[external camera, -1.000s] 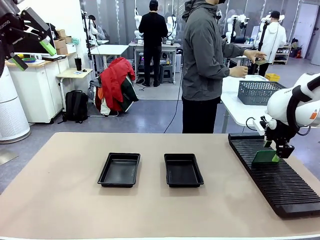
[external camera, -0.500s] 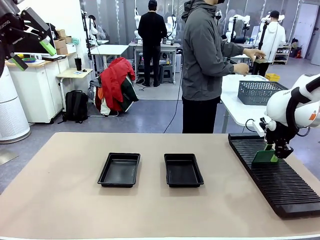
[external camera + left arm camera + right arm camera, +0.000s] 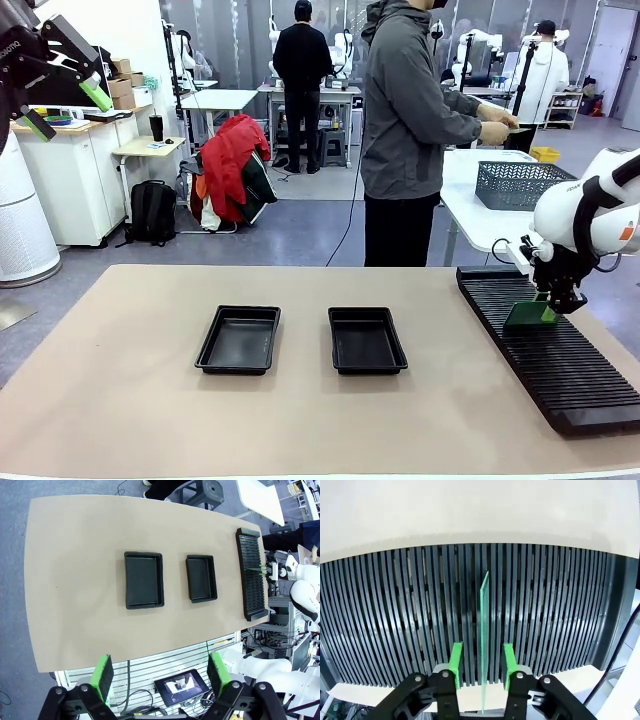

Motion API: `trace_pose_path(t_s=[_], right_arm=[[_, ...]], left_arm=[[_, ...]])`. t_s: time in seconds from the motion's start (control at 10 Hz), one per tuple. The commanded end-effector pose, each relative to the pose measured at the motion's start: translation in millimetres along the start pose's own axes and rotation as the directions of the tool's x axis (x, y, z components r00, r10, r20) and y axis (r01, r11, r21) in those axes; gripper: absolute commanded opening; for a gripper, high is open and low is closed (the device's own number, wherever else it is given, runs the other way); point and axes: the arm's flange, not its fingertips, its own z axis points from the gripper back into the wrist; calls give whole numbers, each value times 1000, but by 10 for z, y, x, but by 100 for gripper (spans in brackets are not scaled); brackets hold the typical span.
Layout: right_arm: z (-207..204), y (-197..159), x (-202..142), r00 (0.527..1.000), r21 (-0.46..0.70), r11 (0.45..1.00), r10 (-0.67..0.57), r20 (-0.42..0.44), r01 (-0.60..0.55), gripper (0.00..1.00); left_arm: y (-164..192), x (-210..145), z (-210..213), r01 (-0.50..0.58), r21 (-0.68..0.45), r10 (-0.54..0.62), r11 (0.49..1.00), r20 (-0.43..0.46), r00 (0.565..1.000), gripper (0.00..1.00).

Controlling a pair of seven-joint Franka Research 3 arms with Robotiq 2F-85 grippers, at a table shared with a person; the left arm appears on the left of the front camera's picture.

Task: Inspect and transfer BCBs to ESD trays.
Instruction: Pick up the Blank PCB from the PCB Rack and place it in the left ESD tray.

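**Right gripper at the rack.** The right gripper (image 3: 482,661) straddles one BCB (image 3: 484,605), which stands on edge in a slot of the black ribbed rack (image 3: 395,610). The jaws are partly apart, with one green pad (image 3: 456,661) on each side of the board. A gap shows on both sides, so nothing is gripped.

*Risks:*
- The board sits slightly nearer one pad. An uneven squeeze could tilt it against the slot walls, and a lift that is not straight could jam or flex it.
- A grip only on the thin top edge may let the board slip on the way to the ESD trays (image 3: 238,340), which lie empty, side by side, mid-table (image 3: 120,400) and well apart from the rack.

The left gripper (image 3: 68,110) hangs high off the table, jaws wide and empty.

*Obscured:*
- The board is seen edge-on, so its face cannot be inspected.
- Its lower edge is sunk in the slot.
- From the front the gripper covers its upper corner.
- The person (image 3: 405,120) at the far side is turned away, and what their hands hold is too small to tell.
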Motion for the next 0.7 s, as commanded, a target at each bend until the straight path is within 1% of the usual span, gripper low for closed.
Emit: trace_pose_path(t_s=[0.0, 0.1, 0.2, 0.3, 0.4, 0.5, 0.6], right_arm=[[-48, -56, 5, 1000, -6, 1000, -14, -28, 13, 33], [-45, -60, -4, 1000, -10, 1000, -16, -23, 15, 20], [-48, -60, -13, 1000, -9, 1000, -19, -24, 18, 23], [-55, -62, -12, 1000, -8, 1000, -21, -23, 21, 10], [-60, -62, -12, 999, -9, 1000, -24, -25, 23, 13], [-48, -57, -12, 999, -10, 1000, -28, -27, 28, 0], [-37, -53, -18, 999, -8, 1000, -30, -26, 30, 3]], left_arm=[[4, -2, 0, 1, 5, -1, 1000, -1, 1000, 100], [4, -2, 0, 1, 5, -1, 1000, -1, 1000, 100], [4, -2, 0, 1, 5, -1, 1000, -1, 1000, 100], [4, -2, 0, 1, 5, -1, 1000, -1, 1000, 100], [4, -2, 0, 1, 5, -1, 1000, -1, 1000, 100], [4, -2, 0, 1, 5, -1, 1000, -1, 1000, 100], [4, -2, 0, 1, 5, -1, 1000, -1, 1000, 100]])
